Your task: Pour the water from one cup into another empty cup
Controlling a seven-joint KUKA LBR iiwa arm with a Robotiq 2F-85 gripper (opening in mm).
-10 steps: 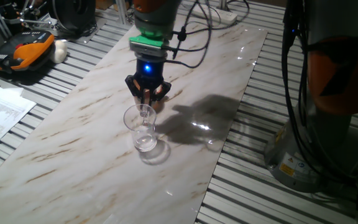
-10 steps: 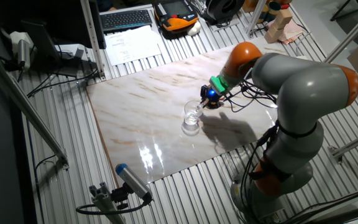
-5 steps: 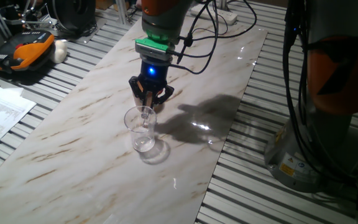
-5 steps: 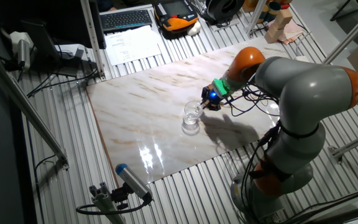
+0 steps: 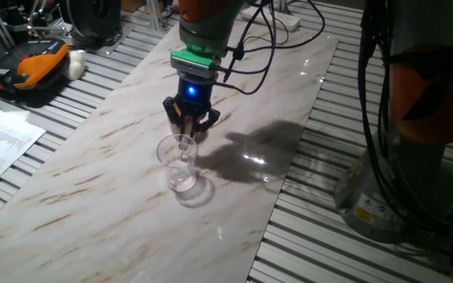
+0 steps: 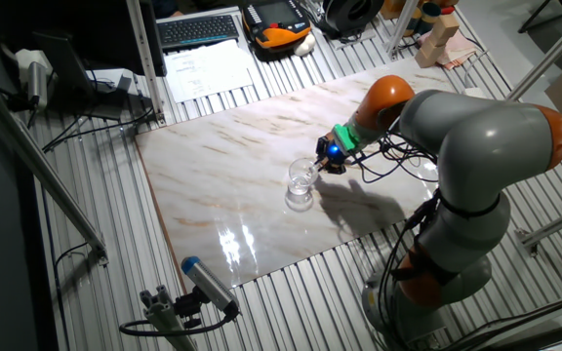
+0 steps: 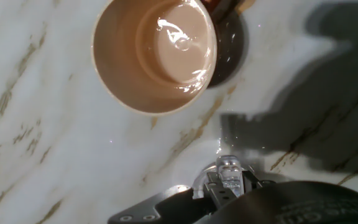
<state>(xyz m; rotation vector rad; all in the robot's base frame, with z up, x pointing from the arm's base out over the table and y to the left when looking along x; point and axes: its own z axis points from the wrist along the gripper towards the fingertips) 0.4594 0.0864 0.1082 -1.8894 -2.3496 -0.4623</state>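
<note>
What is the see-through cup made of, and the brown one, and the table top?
The see-through mug looks like clear glass: the table shows through it. The brown mug seems glazed ceramic, opaque with a glossy inside. The table top looks like polished marble or a marble-look board, pale with brown veins and shiny reflections.

The glass mug (image 6: 301, 184) stood upright on the marble counter (image 6: 222, 195), with the gripper (image 6: 326, 164) holding it by its handle, a blue light glowing on it.
</note>
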